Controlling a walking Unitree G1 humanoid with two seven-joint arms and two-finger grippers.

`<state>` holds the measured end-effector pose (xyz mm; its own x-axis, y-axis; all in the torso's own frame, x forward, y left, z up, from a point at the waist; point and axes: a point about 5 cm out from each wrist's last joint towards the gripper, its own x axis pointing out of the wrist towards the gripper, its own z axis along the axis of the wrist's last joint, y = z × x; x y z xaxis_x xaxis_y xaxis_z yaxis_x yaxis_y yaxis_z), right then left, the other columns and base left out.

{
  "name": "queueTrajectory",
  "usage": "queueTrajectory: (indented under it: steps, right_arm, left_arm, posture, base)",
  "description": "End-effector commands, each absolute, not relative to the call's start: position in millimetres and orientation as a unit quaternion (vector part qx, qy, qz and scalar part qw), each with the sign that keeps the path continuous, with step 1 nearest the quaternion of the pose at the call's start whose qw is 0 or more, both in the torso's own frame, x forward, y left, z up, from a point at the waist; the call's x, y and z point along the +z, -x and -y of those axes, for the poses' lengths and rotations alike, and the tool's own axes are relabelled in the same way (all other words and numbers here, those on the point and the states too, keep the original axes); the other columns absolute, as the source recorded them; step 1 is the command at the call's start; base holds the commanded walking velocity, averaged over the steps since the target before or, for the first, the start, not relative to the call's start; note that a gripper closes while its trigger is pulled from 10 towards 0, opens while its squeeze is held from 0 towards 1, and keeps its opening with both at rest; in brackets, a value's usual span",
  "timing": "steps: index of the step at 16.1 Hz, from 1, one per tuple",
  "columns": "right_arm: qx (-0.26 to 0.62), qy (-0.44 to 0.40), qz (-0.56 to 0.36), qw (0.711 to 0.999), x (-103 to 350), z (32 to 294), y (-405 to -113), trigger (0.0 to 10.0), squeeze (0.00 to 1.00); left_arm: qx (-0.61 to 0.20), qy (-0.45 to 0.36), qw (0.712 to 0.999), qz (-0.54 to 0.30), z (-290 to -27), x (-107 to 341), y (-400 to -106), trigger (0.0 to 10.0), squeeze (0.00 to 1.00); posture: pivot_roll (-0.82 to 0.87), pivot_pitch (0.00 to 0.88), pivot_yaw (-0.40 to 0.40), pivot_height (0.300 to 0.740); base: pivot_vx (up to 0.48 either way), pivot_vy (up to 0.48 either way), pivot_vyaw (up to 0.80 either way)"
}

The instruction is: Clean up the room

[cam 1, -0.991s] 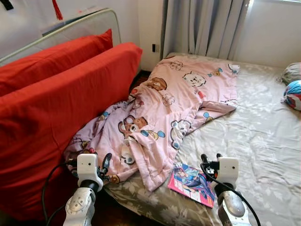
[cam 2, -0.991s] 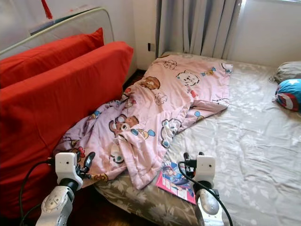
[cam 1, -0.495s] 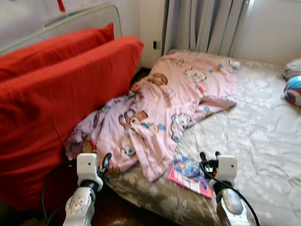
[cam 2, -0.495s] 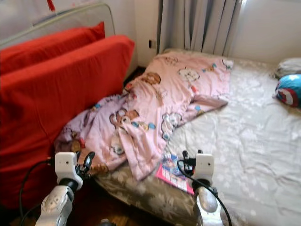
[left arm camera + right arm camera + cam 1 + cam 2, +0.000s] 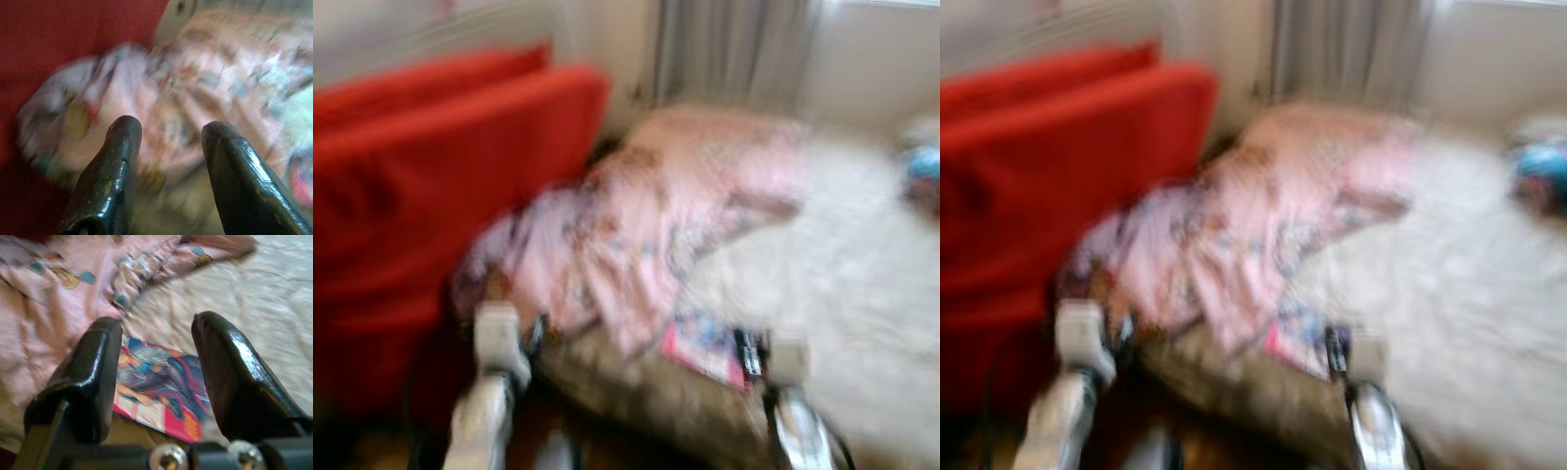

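Note:
The head views are blurred by motion. A crumpled pink cartoon-print blanket lies across the left half of the bed. A pink and blue comic book lies flat near the bed's front edge, just past the blanket's hem. My right gripper hovers over the book, open, nothing between its fingers. My left gripper is open too and points at the blanket's bunched lower corner, close to the red cushion.
Big red cushions stand along the bed's left side. Grey curtains hang at the back wall. A blue and red round object lies at the bed's far right. Dark floor shows below the front edge.
The whole picture has shifted and turned blurry, so the camera is moving. Both arms keep about the same place in the views. Nothing has been taken hold of.

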<state>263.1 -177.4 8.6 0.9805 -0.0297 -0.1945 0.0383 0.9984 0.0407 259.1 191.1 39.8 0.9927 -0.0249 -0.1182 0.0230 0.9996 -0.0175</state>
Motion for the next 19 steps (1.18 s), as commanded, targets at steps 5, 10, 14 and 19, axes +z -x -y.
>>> queueTrajectory:
  steps: [5,10,14,19]
  right_arm:
    - [-0.016,-0.026,-0.101,0.994,4.5,175.9,-261.9,10.0,0.0]
    - [-0.014,-0.027,-0.1,0.995,4.0,175.5,-262.7,10.0,0.0]
    - [-0.015,-0.028,-0.102,0.994,3.1,175.6,-262.8,10.0,0.0]
    - [-0.013,-0.029,-0.104,0.994,1.8,174.4,-262.2,10.0,0.0]
  left_arm:
    - [-0.015,0.014,0.998,-0.057,-190.7,42.1,-261.3,10.0,0.0]
    - [-0.014,0.013,0.998,-0.058,-190.7,41.7,-261.1,10.0,0.0]
    - [-0.015,0.013,0.998,-0.058,-190.9,41.8,-261.2,10.0,0.0]
    - [-0.019,0.015,0.998,-0.059,-189.7,41.5,-261.0,10.0,0.0]
  posture:
    - [-0.02,0.022,0.011,0.655]
    - [-0.02,0.023,0.01,0.625]
    - [-0.02,0.025,0.011,0.625]
    - [-0.02,0.027,0.012,0.625]
  base:
    - [0.0,0.0,0.0]
    - [0.0,0.0,0.0]
    - [0.0,0.0,0.0]
    - [0.0,0.0,0.0]
